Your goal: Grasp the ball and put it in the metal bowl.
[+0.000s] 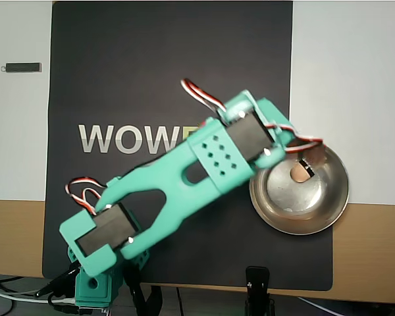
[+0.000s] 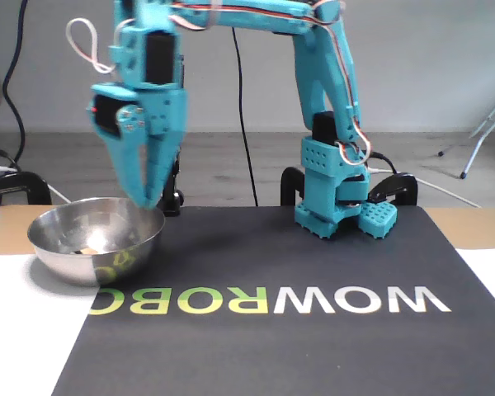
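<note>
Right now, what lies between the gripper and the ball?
Nothing but the near rim of the metal bowl: in the fixed view the gripper hangs over that rim, while the ball rests inside.

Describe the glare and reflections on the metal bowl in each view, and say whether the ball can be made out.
Overhead view: the metal bowl shows soft bright sheen on its flat bottom and a brownish reflection near its upper rim; the ball is a clear peach spot. Fixed view: the bowl's wall reflects yellow-green mat lettering, a bright highlight sits inside, and the ball is only a small pale smudge.
</note>
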Robot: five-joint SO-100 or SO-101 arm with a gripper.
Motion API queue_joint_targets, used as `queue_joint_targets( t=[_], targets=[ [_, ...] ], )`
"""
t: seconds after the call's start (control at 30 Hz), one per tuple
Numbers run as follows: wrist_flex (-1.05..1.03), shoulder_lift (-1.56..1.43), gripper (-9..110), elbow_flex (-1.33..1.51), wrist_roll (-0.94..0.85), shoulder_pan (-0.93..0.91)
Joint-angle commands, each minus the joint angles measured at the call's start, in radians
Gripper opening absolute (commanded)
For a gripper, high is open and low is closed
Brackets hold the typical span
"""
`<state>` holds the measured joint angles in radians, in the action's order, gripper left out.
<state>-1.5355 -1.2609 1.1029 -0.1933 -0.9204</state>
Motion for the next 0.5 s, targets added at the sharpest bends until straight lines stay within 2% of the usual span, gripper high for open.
queue_joint_targets(
  t=[0.0, 0.3, 0.47],
  targets=[
    [-0.006, -0.077, 0, -0.025, 0.049, 0.055],
    [-0.012, -0.143, 0, -0.023, 0.181, 0.239],
    [-0.097, -0.179, 0, -0.023, 0.189, 0.348]
  ],
)
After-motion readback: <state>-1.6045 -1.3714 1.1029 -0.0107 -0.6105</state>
